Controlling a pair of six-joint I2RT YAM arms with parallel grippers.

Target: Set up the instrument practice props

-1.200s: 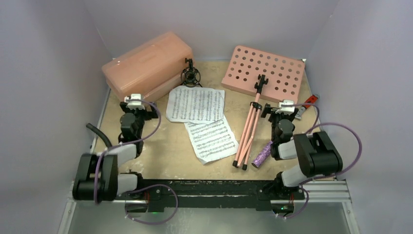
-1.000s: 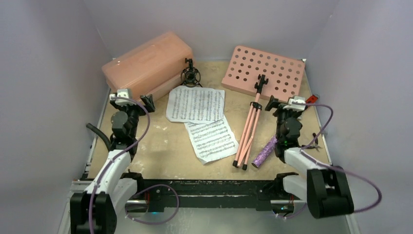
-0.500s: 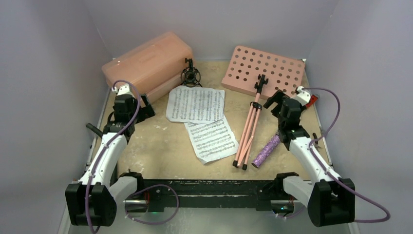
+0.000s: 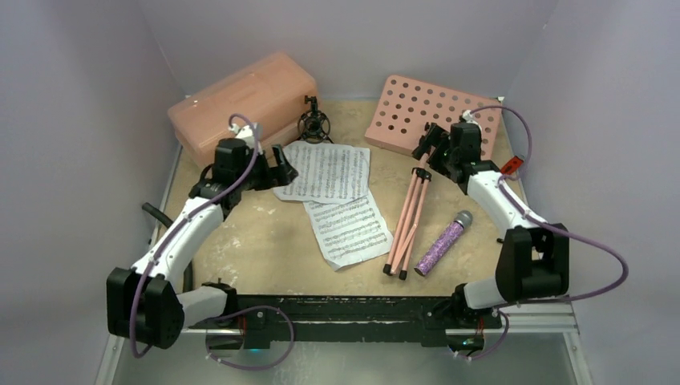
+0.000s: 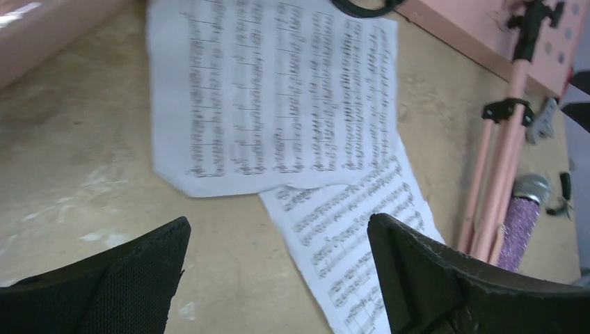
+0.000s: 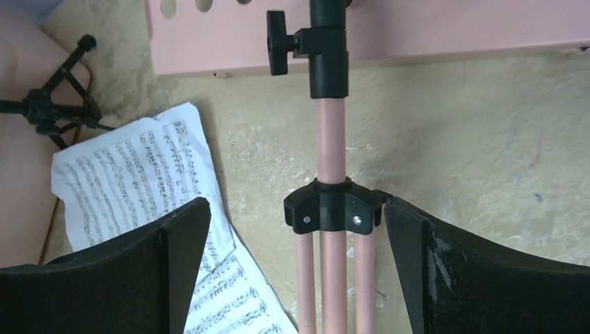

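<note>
**Inspector:** Left gripper (image 5: 278,275), condition?
**Assistant:** Released. The jaws are spread wide with nothing between them. It sits at the left edge of the upper page (image 4: 325,172) and points across it.

**Inspector:** Right gripper (image 6: 296,209)?
**Assistant:** Also spread wide, grasping nothing. Its fingers (image 6: 139,271) stand on either side of the music stand (image 4: 409,212), level with the black collar where the three pink legs meet the pole. I cannot tell whether the right finger touches that collar.

**Inspector:** Position of the stand?
**Assistant:** It lies flat on the table (image 4: 257,241), right of centre. The legs are folded together and point toward the near edge. The pole's top end lies across the near edge of the perforated desk (image 4: 385,136), which rests flat at the back right.

**Inspector:** The pages?
**Assistant:** Both lie flat at centre. The upper page overlaps the top of the lower page (image 4: 349,228). The lower page is turned at an angle, with its right edge just beside the stand's legs.

**Inspector:** Microphone (image 4: 443,243)?
**Assistant:** It lies on the table just right of the legs, silver head toward the back. It is apart from both grippers.

**Inspector:** Mini tripod (image 4: 313,123)?
**Assistant:** Upright at the back, between the pink case (image 4: 240,100) and the desk, just behind the upper page.

**Inspector:** Other items?
**Assistant:** A red-handled tool (image 4: 513,164) by the right wall, beside the desk.
</note>
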